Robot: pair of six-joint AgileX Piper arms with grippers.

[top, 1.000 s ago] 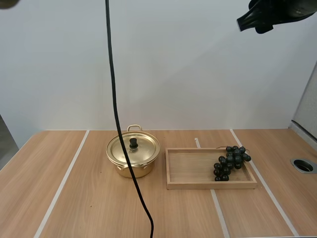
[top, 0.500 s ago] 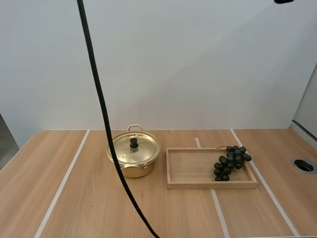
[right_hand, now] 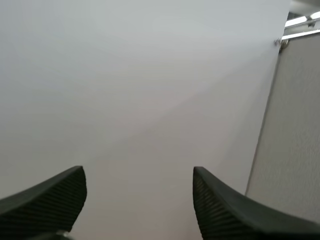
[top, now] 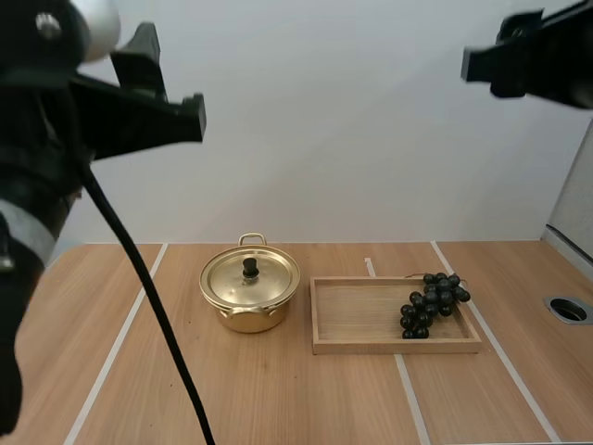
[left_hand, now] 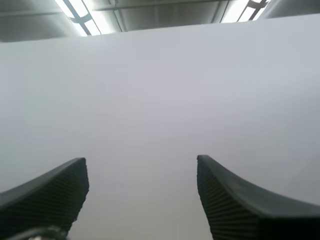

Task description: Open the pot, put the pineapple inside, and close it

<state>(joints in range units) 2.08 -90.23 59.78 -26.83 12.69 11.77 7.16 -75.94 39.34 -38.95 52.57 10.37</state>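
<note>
While up high above the table [top: 176,389], gaping wide and gripping nothing: left end effector [left_hand: 141,170], right end effector [right_hand: 138,175]. Gold pot [top: 250,298] with lid [top: 250,276] on, just left of wooden tray [top: 389,347]; grapes [top: 431,301] lying at tray's right end.

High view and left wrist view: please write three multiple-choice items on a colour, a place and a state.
1. What colour is the pot? A gold B red C blue
2. Where do the grapes lie? A in the pot B on the wooden tray's right end C behind the pot
3. How is the left pincer? A open B shut on nothing C shut on the grapes
Answers: 1 A, its metal shines gold; 2 B, the bunch lies on the tray; 3 A, its fingers stand apart.
</note>
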